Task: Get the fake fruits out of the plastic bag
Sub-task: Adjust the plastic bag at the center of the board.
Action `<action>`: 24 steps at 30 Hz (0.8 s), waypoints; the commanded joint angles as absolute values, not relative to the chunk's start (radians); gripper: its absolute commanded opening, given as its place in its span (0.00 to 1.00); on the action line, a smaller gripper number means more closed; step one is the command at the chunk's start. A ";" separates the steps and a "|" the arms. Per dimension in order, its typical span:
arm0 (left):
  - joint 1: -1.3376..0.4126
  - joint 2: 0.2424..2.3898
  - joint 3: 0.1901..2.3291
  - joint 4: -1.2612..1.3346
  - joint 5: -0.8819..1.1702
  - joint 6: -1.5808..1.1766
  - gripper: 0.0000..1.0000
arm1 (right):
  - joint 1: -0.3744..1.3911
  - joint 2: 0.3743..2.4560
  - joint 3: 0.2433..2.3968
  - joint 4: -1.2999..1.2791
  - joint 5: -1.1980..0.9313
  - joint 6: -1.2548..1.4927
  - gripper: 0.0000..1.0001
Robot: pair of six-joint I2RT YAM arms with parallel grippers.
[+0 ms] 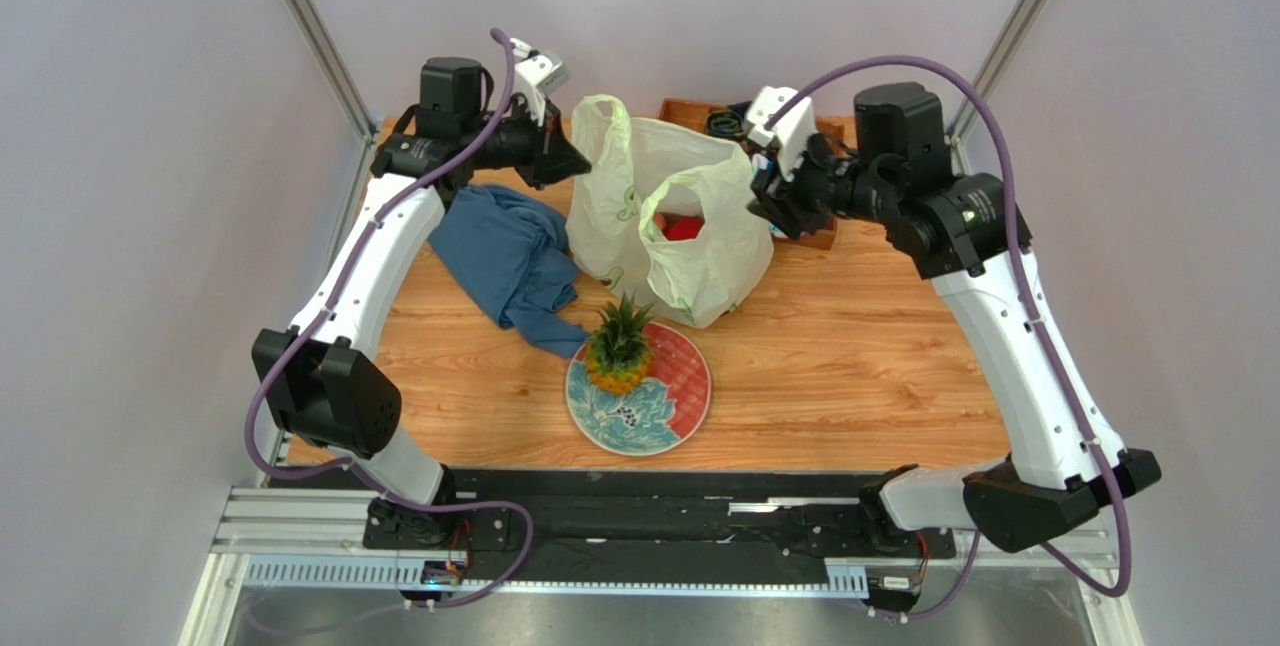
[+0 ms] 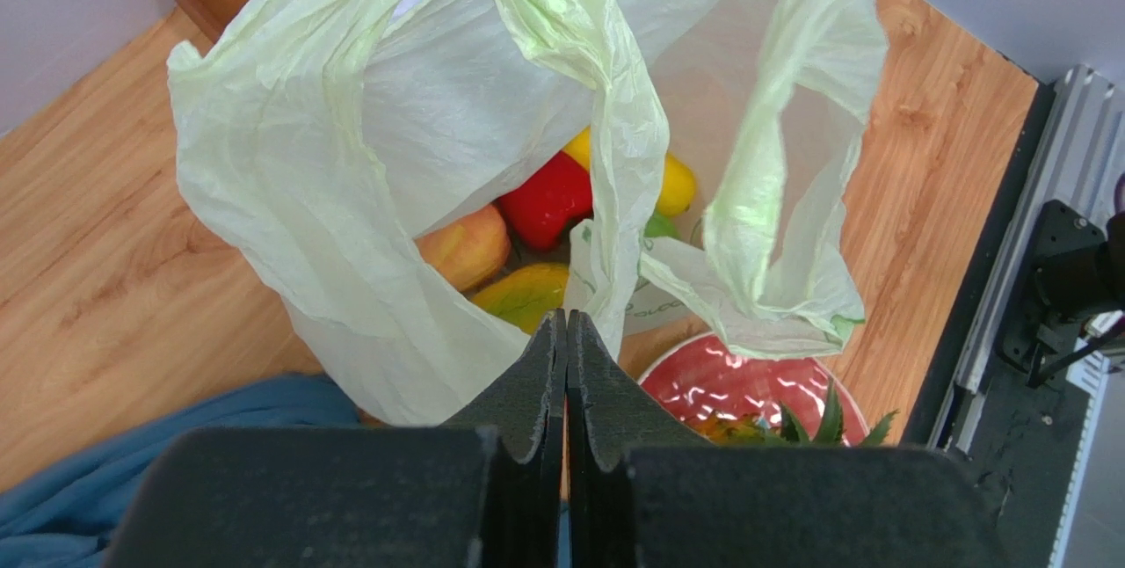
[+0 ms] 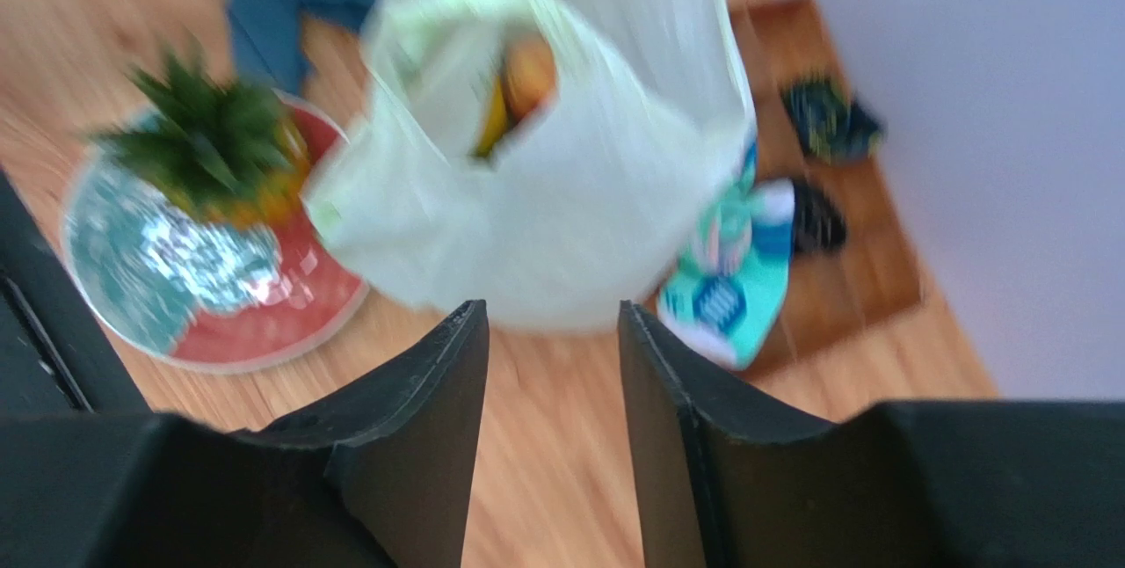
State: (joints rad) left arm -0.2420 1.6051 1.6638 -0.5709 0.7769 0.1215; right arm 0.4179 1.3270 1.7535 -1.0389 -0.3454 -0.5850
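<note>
The pale yellow-green plastic bag (image 1: 661, 219) stands at the back middle of the table with its mouth open. In the left wrist view the bag (image 2: 343, 159) holds a red pepper (image 2: 544, 199), a peach (image 2: 462, 248), a mango (image 2: 528, 294) and another yellow fruit (image 2: 676, 183). The pineapple (image 1: 619, 346) stands on a red and blue plate (image 1: 684, 399) in front of the bag. My left gripper (image 2: 568, 320) is shut, with a strip of the bag's rim meeting its tips; it sits at the bag's left side (image 1: 576, 162). My right gripper (image 3: 548, 311) is open and empty, just right of the bag (image 1: 760, 199).
A blue cloth (image 1: 511, 264) lies left of the bag. A wooden tray (image 1: 699, 114) with dark items stands behind the bag, and teal-and-white socks (image 3: 733, 278) hang over its edge. The right wrist view is blurred.
</note>
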 commanded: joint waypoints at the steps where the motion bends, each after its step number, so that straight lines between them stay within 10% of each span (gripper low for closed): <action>1: -0.242 1.525 1.637 -0.537 0.787 0.072 0.00 | 0.570 1.460 1.874 -0.968 -0.446 -0.477 0.39; 15: -0.241 1.428 1.586 -0.540 0.770 0.046 0.00 | 0.597 1.772 1.928 -0.635 -0.307 -0.321 0.22; 19: -0.251 1.462 1.637 -0.428 0.802 -0.064 0.46 | 0.578 1.787 1.855 -0.621 -0.272 -0.319 0.21; 24: -0.290 1.627 1.796 -0.356 0.804 -0.216 0.60 | 0.572 1.703 1.737 -0.611 -0.255 -0.322 0.22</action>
